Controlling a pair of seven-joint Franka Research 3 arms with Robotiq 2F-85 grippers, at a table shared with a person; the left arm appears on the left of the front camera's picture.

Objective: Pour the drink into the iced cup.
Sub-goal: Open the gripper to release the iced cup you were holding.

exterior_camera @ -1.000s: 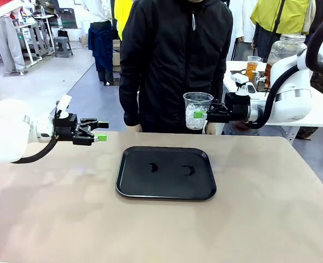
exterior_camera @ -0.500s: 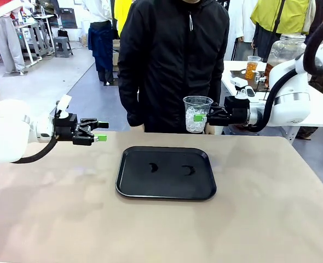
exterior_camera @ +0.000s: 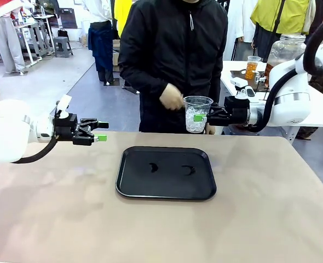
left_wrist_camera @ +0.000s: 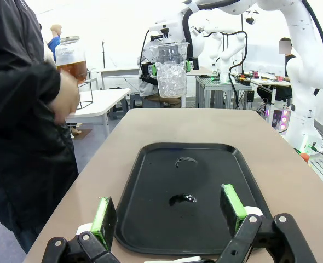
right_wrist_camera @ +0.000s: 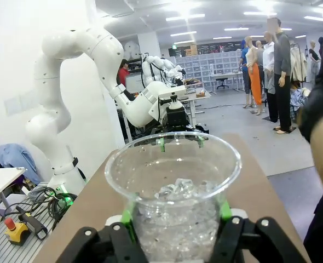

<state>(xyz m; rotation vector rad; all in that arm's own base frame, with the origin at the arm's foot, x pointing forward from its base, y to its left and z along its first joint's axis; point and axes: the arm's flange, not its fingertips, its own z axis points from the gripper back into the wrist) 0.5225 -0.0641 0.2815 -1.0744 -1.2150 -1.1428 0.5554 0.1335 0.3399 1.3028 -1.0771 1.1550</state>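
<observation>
The right gripper [exterior_camera: 201,116] is clamped on the iced cup [exterior_camera: 197,113], holding it upright above the table's [exterior_camera: 271,208] far edge, beside the person's hand [exterior_camera: 172,97]; the left gripper [exterior_camera: 100,131] hangs with fingers apart, left of the black tray [exterior_camera: 165,172]; the drink [left_wrist_camera: 72,67] sits in a jar on another table behind.

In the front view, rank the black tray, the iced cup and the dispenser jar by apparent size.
1. black tray, clearly largest.
2. dispenser jar on the far table, partly hidden by the right arm.
3. iced cup, held in the right gripper.
The jar stands farther away, so its rank over the cup is unsure.
</observation>
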